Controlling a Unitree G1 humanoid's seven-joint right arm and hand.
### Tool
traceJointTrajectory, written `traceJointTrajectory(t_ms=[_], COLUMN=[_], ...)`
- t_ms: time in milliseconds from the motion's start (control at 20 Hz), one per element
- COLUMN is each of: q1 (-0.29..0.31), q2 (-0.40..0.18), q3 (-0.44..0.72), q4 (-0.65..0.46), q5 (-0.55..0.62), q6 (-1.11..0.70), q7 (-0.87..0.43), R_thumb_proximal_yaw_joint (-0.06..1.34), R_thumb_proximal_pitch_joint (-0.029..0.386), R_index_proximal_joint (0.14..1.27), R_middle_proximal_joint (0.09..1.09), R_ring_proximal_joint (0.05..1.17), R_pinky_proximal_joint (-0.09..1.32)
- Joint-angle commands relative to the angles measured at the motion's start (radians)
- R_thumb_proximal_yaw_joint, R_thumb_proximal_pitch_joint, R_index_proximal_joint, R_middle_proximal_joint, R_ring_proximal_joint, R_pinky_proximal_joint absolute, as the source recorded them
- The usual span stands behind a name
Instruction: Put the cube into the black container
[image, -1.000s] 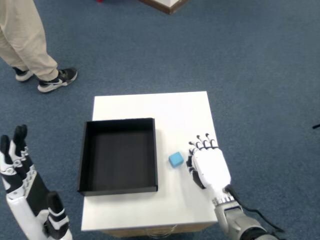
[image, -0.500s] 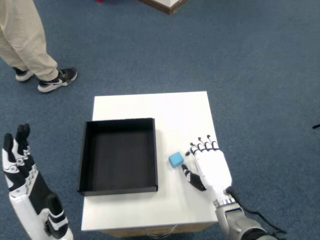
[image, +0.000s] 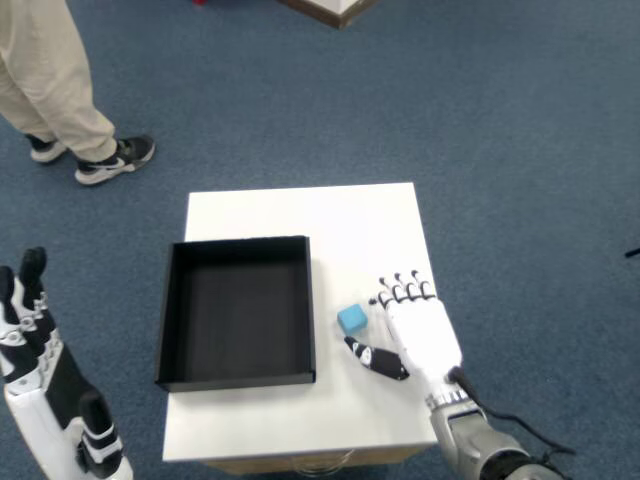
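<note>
Thumb has swung out since a second ago — it now reaches left under the cube, where before it was tucked against the palm; the white five-finger right hand (image: 418, 332) itself has barely shifted, and the raised left hand (image: 45, 395) at the lower-left corner has drifted left a little. Right-hand fingers (image: 405, 291) are released and spread, grasping nothing; the dark thumb lies on the desk just below and beside the cube, contact unclear. Small light-blue cube (image: 351, 319) sits on the white square desk (image: 300, 215), between the hand and the right wall of the black open-top square container (image: 238, 310), close to that wall but outside it. Likely step: closing in for the pinch. Best to slide the hand left so the cube sits between thumb and forefinger, then close gently — a sideways nudge could shove it against the container wall. Cube looks plain, matte, sharp-edged, slightly rotated to the desk edge; probably light and easy to tip. Container is empty, with low walls.
</note>
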Motion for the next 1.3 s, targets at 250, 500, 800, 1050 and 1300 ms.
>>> traceJointTrajectory(t_ms=[250,500,800,1050,1300], q1=[-0.046,-0.051,-0.067,-0.076,-0.101], q2=[-0.015,-0.017,-0.017,-0.018,-0.019], q3=[0.03,0.049,0.075,0.111,0.155], q4=[-0.017,-0.022,-0.029,-0.054,-0.066], q5=[0.049,0.076,0.116,0.143,0.174], q6=[-0.007,-0.01,-0.008,-0.005,0.024], q7=[-0.032,-0.021,0.006,0.027,0.06], R_thumb_proximal_yaw_joint=[0.47,0.47,0.45,0.41,0.35], R_thumb_proximal_pitch_joint=[-0.006,-0.009,-0.011,-0.013,-0.014], R_index_proximal_joint=[0.56,0.53,0.5,0.46,0.43], R_middle_proximal_joint=[0.22,0.21,0.19,0.18,0.17], R_ring_proximal_joint=[0.18,0.16,0.15,0.13,0.12], R_pinky_proximal_joint=[0.07,0.04,0.0,-0.02,-0.03])
